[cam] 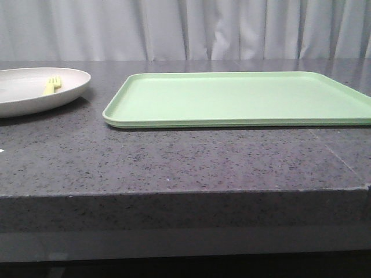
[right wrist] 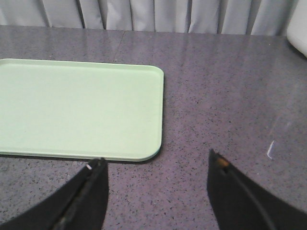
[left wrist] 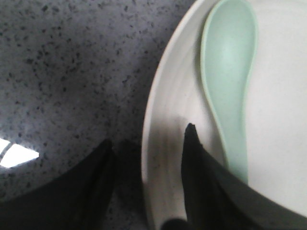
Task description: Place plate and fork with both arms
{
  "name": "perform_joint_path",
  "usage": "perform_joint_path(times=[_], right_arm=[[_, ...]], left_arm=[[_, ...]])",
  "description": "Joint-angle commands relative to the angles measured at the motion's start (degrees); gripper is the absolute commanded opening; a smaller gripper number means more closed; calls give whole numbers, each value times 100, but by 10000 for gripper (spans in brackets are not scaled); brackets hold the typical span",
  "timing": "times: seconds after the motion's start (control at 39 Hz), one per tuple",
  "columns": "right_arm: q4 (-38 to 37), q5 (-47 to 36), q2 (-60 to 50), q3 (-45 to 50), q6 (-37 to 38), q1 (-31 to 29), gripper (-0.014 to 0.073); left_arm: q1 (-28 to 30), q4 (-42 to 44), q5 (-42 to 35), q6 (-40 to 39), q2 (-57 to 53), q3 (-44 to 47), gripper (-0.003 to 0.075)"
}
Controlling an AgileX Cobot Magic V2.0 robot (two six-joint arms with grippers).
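Observation:
The off-white plate (cam: 35, 92) sits at the table's far left, with the yellow fork (cam: 52, 85) lying in it. In the left wrist view my left gripper (left wrist: 149, 134) is open and straddles the plate's rim (left wrist: 165, 120). One finger stands over the table outside the rim, the other inside the plate beside a pale green spoon (left wrist: 228, 86). The fork is out of that view. My right gripper (right wrist: 156, 157) is open and empty above the bare table, near a corner of the light-green tray (right wrist: 76, 110). Neither arm shows in the front view.
The flat light-green tray (cam: 243, 98) lies across the middle and right of the dark speckled table (cam: 174, 156). The table's front edge runs across the front view. A white object's edge (right wrist: 300, 24) shows at the far corner of the right wrist view.

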Motion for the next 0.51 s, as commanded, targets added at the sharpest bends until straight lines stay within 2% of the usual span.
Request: perform_joint_path(times=[0.0, 0.36, 0.49], right_arm=[[13, -459, 101, -166, -17, -10, 477], [13, -459, 101, -166, -17, -10, 477], [13, -459, 101, -166, -17, -10, 477]], left_arm=[[10, -166, -237, 13, -188, -180, 245], [10, -177, -295, 150, -188, -180, -9], [10, -166, -308, 202, -198, -190, -18]])
